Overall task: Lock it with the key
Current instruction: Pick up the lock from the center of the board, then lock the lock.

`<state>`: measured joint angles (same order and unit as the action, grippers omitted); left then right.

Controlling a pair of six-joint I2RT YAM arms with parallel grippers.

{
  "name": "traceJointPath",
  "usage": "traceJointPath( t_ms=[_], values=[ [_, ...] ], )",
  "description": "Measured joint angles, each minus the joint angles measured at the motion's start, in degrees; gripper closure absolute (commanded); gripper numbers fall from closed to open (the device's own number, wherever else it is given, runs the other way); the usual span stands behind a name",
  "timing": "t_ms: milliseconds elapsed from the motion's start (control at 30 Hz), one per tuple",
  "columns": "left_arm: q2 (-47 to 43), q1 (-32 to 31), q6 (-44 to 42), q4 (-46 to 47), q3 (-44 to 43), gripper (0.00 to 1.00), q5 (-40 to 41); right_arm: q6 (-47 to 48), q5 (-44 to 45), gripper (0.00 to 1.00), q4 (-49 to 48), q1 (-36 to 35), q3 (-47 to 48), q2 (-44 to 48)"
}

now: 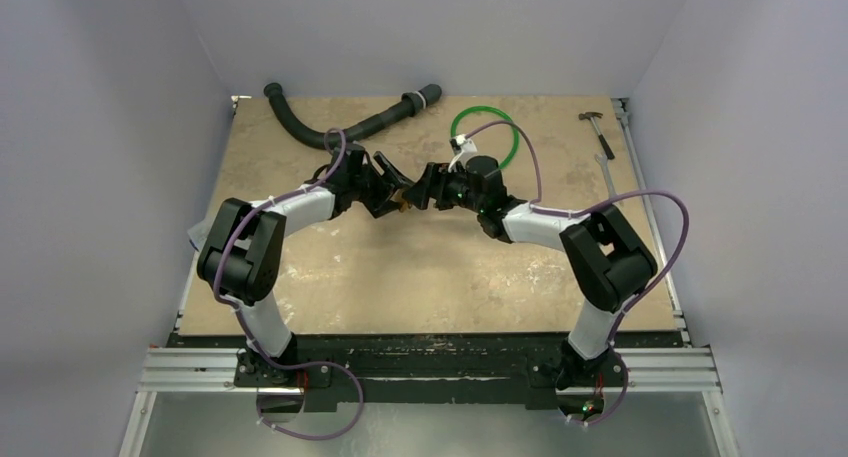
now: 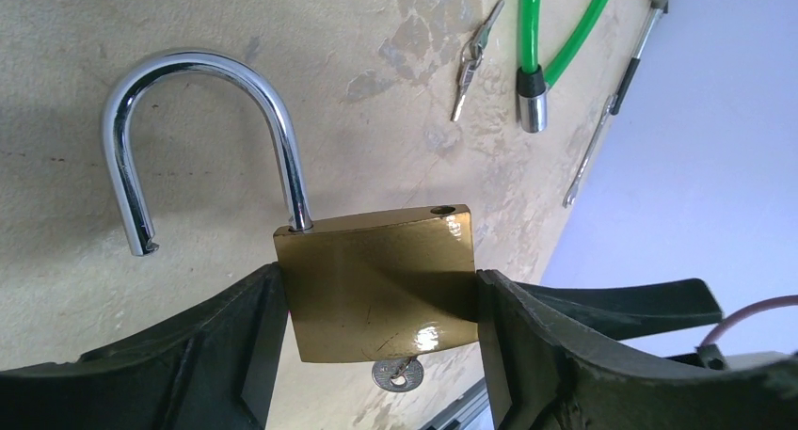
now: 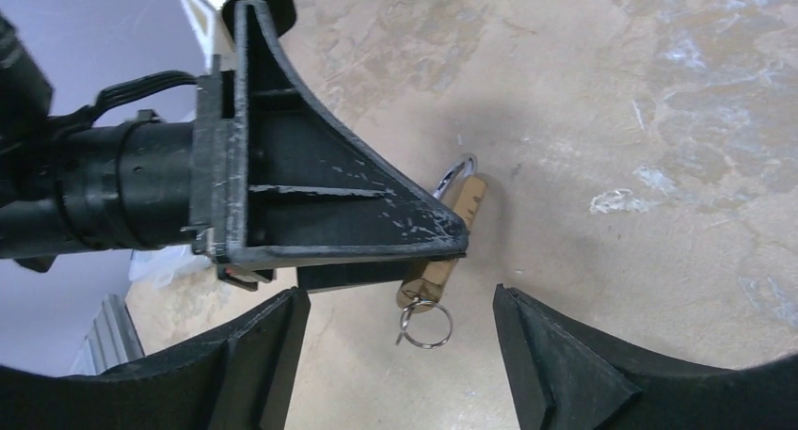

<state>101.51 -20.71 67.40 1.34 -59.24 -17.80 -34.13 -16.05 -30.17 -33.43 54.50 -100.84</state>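
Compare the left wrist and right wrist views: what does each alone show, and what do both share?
Left wrist only: the curved silver shackle in full, swung open, and a green cable. Right wrist only: a hanging wire ring. Both: the square brass padlock clamped by the left gripper, small silver key in its base.

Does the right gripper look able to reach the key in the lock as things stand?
Probably yes. The left gripper holds the lock by its sides, so the key sticks out free at its bottom. The right gripper is open and faces that end, with nothing between them.
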Motion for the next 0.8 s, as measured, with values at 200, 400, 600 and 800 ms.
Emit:
traceJointPath(
  t_ms=[200, 400, 600, 800],
  values=[
    [0.00, -0.07, 1.14, 1.18, -0.02, 1.00, -0.04, -1.03, 2.89, 0.27, 0.17, -0.98, 0.59, -1.81],
    [0.00, -0.13, 2.10, 1.70, -0.02, 1.00, -0.07, -1.97, 4.63, 0.37, 0.22, -2.16, 2.45, -3.78],
    [0.00, -0.42, 3.08, 3.39, -0.02, 1.00, 0.24, -2.36, 6.62, 0.51, 1.40, -2.80, 5.20, -5.92],
    [-0.04, -0.74, 3.43, 3.78, -0.11, 1.00, 0.15, -3.41, 8.41, 0.91, 2.89, -2.84, 5.60, -6.56]
  ],
)
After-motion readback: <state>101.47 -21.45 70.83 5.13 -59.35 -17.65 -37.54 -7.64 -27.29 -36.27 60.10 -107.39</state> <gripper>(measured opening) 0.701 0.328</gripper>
